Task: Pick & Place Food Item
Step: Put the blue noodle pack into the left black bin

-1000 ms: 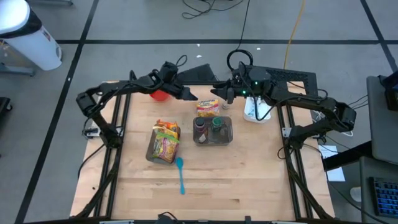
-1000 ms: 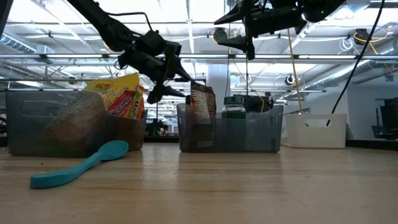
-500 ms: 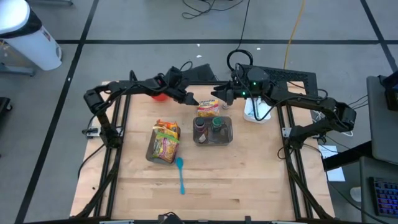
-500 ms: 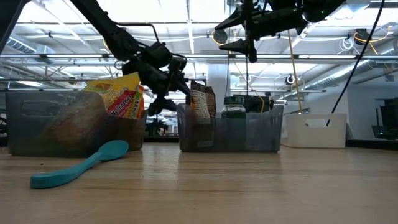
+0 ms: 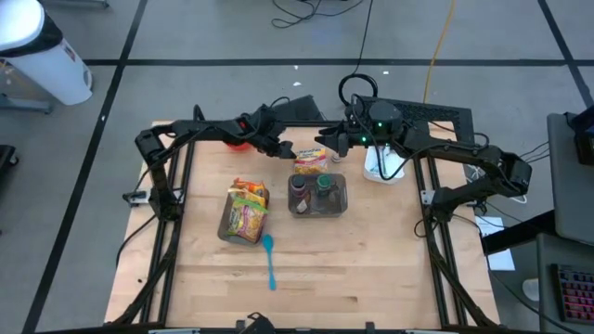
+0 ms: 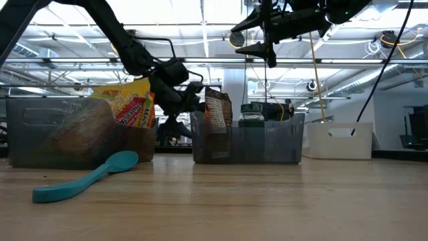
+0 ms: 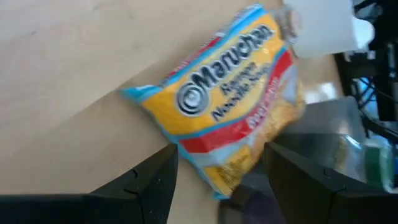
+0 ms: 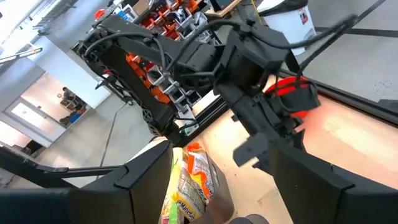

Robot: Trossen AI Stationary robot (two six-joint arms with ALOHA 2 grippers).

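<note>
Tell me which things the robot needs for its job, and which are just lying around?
Job: ramen packet; left gripper, open right by it; clear bin.
Lying about: teal spoon, snack bags, red cup, white box.

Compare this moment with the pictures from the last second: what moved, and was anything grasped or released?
The left gripper came down and forward toward the ramen packet lying behind the clear bin; it is open above the packet but has not closed. Nothing was grasped or released. The right gripper stayed raised and open; the packet, snack bags and teal spoon kept their places.
</note>
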